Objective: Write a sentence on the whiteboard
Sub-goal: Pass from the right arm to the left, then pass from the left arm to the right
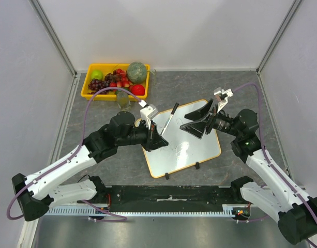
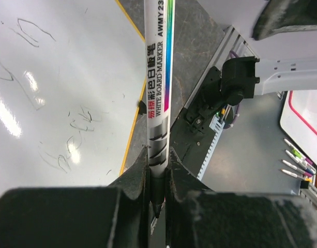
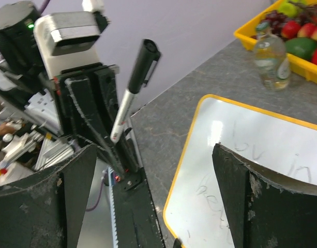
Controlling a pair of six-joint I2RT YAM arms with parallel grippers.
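Note:
The whiteboard [image 1: 202, 150] lies flat on the grey table, white with a thin orange-yellow frame. Faint marker strokes of the sentence [image 2: 70, 150] show on it in two lines; their words are hard to read. My left gripper [image 1: 159, 138] hovers over the board's left edge, shut on a white whiteboard marker [image 2: 158, 98] near its dark lower end. The marker [image 3: 128, 101] tilts up with a black cap on top. My right gripper [image 3: 153, 163] is open and holds nothing. It hangs over the board's far right part [image 1: 199, 124], facing the left gripper.
A yellow tray [image 1: 90, 93] of fruit stands at the back left, with a small clear bottle [image 1: 122, 99] in front of it. Two black clips [image 1: 197, 166] sit on the board's near edge. White walls enclose the table.

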